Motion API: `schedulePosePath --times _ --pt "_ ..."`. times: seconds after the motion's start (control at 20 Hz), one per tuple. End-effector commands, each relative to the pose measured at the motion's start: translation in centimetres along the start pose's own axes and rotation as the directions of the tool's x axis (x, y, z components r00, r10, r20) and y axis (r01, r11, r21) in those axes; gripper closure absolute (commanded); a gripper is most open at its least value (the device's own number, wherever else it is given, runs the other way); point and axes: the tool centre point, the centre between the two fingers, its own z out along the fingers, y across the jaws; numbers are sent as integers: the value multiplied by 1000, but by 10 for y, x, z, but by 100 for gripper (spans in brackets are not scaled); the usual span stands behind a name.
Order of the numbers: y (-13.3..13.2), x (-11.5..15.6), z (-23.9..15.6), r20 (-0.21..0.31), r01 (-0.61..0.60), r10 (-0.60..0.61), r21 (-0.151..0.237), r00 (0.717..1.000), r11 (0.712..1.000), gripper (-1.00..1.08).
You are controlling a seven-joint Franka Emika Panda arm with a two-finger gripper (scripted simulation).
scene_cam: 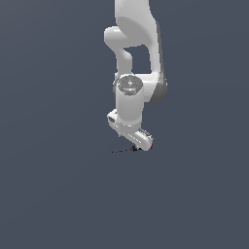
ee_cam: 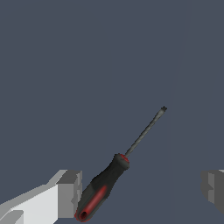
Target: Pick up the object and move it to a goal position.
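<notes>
The screwdriver (ee_cam: 105,188) lies flat on the dark grey floor, with a red-and-black handle and a thin dark shaft ending in a small tip (ee_cam: 163,108). In the wrist view my gripper (ee_cam: 142,192) is open. One grey finger (ee_cam: 70,192) stands close beside the handle and the other finger (ee_cam: 213,189) is far off on the other side. The handle sits between the fingers, untouched as far as I can tell. In the exterior view the gripper (scene_cam: 133,145) hangs low over the screwdriver (scene_cam: 125,150), whose shaft sticks out toward the exterior view's left.
The floor (scene_cam: 58,194) is a plain dark grey surface with no other objects in view. The white arm (scene_cam: 131,73) rises straight above the gripper.
</notes>
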Motion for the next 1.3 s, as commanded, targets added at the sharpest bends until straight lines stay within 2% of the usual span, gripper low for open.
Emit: schedulePosePath --times 0.0,0.2,0.45,0.85,1.25 --pt "-1 -3 6 1 -66 66 -2 998 998 -92" --pt "-3 -7 15 3 -168 168 -6 986 986 -92" --pt "-4 -13 26 2 -294 294 -11 956 956 -92" --pt "-6 -21 43 -4 -475 475 -19 880 880 -92" --pt "-7 -26 54 -10 -582 582 -22 813 813 -92"
